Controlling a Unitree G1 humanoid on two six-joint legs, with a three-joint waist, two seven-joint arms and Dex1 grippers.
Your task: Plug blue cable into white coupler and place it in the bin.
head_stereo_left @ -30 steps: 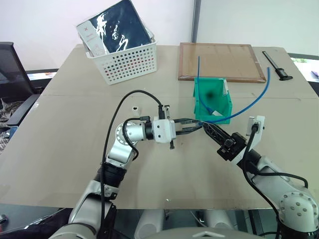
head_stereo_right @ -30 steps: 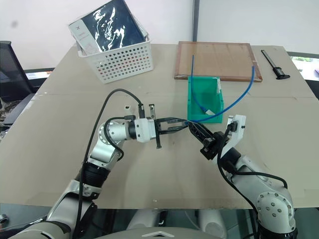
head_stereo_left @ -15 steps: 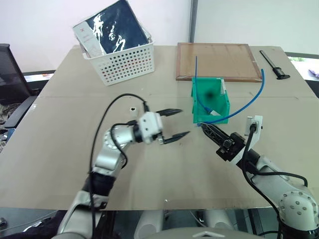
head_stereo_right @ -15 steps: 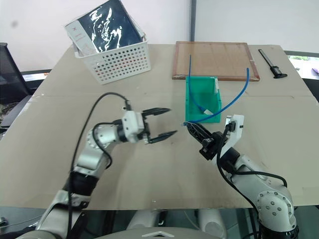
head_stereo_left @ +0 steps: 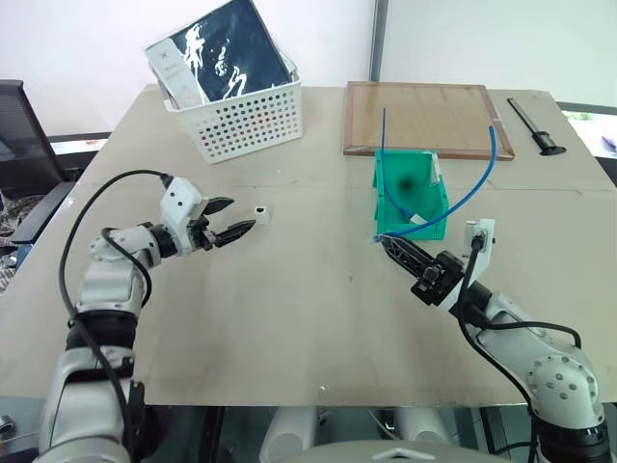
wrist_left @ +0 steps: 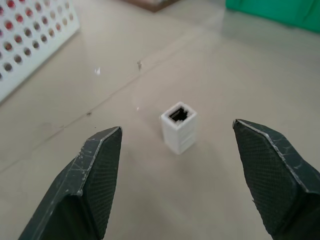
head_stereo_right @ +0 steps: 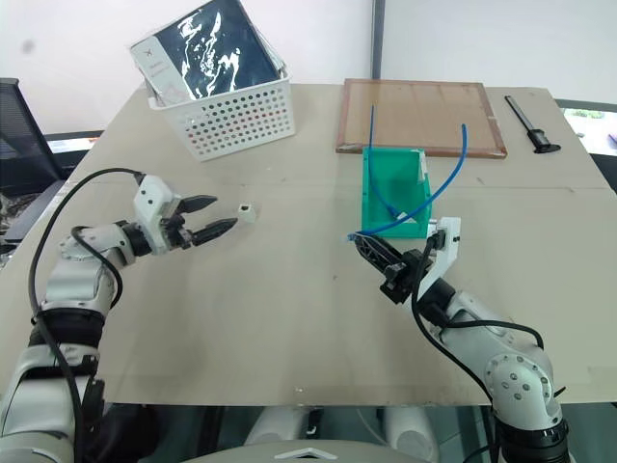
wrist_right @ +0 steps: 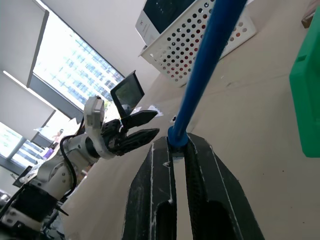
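Observation:
The white coupler [head_stereo_left: 260, 210] stands alone on the tan table, its dark socket facing up [wrist_left: 178, 127]. My left gripper [head_stereo_left: 234, 218] is open just to its left, fingers pointing at it, not touching it. At the right, my right gripper [head_stereo_left: 384, 241] is shut on the blue cable [wrist_right: 212, 45] close to its end, just in front of the green bin [head_stereo_right: 410, 183]. From the grip the cable arcs up over the bin's right side. Another stretch of it runs down into the bin. The plug itself is hidden between the fingers [wrist_right: 157, 170].
A white perforated basket [head_stereo_left: 246, 116] holding a dark packaged item stands at the back left. Behind the bin lies a wooden-framed board [head_stereo_left: 429, 118], with a black tool [head_stereo_left: 535, 125] to its right. A dark chair [head_stereo_left: 19, 145] stands off the table's left edge.
My left gripper let go beside the right gripper, opened, and swung left across the table to the coupler. The right gripper stayed shut on the cable, whose upper arc has shifted inward.

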